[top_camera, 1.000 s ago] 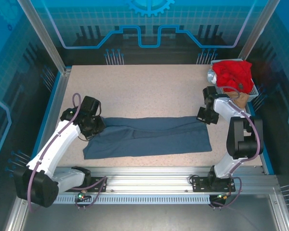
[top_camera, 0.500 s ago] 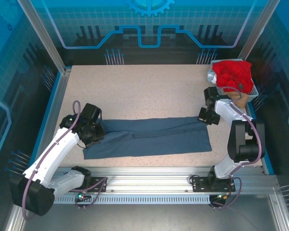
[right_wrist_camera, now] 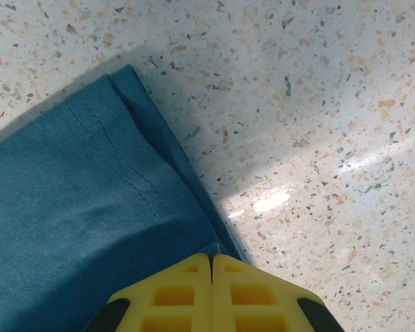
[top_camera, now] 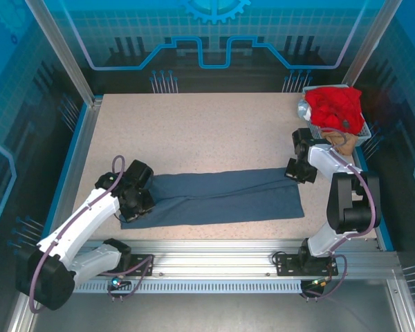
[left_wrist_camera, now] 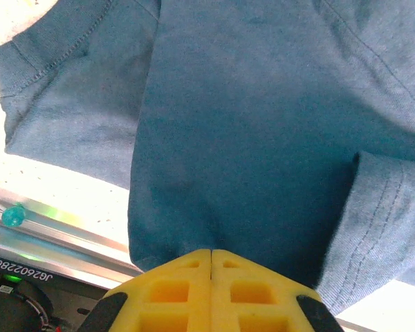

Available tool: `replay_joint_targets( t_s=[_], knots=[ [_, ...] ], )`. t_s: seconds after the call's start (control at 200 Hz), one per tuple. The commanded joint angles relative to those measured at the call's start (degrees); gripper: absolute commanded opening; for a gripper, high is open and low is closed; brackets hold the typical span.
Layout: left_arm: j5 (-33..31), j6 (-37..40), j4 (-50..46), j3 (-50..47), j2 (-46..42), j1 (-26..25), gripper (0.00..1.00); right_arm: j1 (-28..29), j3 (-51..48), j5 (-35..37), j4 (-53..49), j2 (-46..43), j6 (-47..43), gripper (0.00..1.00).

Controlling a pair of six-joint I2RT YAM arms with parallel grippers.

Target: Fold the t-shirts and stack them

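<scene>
A dark slate-blue t-shirt [top_camera: 221,200] lies as a long folded band across the near half of the table. My left gripper [top_camera: 138,206] sits at its left end, yellow fingers pressed together with the blue cloth [left_wrist_camera: 249,124] running out from the tips [left_wrist_camera: 211,252]. My right gripper [top_camera: 294,173] is at the band's far right corner, shut, with a sliver of hemmed cloth [right_wrist_camera: 69,207] pinched at its tips [right_wrist_camera: 213,256]. A bright red t-shirt [top_camera: 335,105] is heaped in the wire basket, with a tan t-shirt [top_camera: 344,143] showing under it.
The small grey wire basket [top_camera: 365,131] stands at the far right corner, just behind my right arm. Bare speckled tabletop [top_camera: 194,131] stretches beyond the blue shirt. A metal rail [top_camera: 214,252] runs along the near edge, close to the shirt's left end [left_wrist_camera: 41,235].
My left gripper has moved toward the near edge, taking the shirt's left end with it. The right gripper has shifted slightly nearer, still at the right corner.
</scene>
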Motion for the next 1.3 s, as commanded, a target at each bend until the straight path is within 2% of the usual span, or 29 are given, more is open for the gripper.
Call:
replay_joint_targets(
  t_s=[0.0, 0.295, 0.44, 0.52, 0.67, 0.92, 0.995, 1.09, 1.135, 1.231, 1.296],
  knots=[
    [1.3, -1.2, -0.9, -0.7, -1.2, -0.6, 0.00, -0.4, -0.1, 1.4, -1.4, -1.3, 0.9, 0.00],
    [0.3, -1.1, -1.1, -1.7, -1.0, -0.9, 0.00, -0.3, -0.6, 0.2, -2.4, -2.6, 2.0, 0.00],
    [-2.6, 0.1, -2.0, -1.7, -0.9, -0.9, 0.00, -0.4, -1.8, -0.5, -3.6, -6.1, 3.6, 0.31],
    [-3.0, 0.4, -1.6, -1.9, -0.7, -0.9, 0.00, -0.7, -1.9, -1.2, -4.1, -7.4, 4.3, 0.40],
    [-3.2, -0.4, -1.0, -2.1, 0.6, -0.9, 0.00, -0.9, -0.6, -2.3, -4.1, -7.4, 5.0, 0.41],
    [-2.9, -0.7, -0.5, -2.1, 1.2, -1.0, 0.00, -0.8, 0.1, -5.3, -3.1, -3.6, 5.5, 0.26],
    [-2.9, -1.3, -1.1, -2.2, 0.9, -1.1, 0.10, -0.6, -0.3, -5.9, -2.5, -3.4, 5.7, 0.22],
    [-3.3, -2.1, -2.3, -0.4, -0.1, -1.1, 0.34, -0.1, -0.1, -5.7, -2.4, -3.7, 5.6, 0.21],
    [-4.5, -2.1, -2.9, 1.6, -0.5, -1.1, 0.42, 0.4, 0.1, -5.5, -2.2, -4.0, 5.3, 0.21],
    [-6.6, -0.7, -2.8, 7.3, 1.2, 0.0, 0.48, 2.2, 0.5, -6.1, -1.3, -4.3, 4.5, 0.22],
    [-4.7, 1.2, -0.6, 10.1, 4.2, 4.0, 0.49, 3.7, 0.7, -8.0, 0.1, -4.1, 4.0, 0.22]
  ],
)
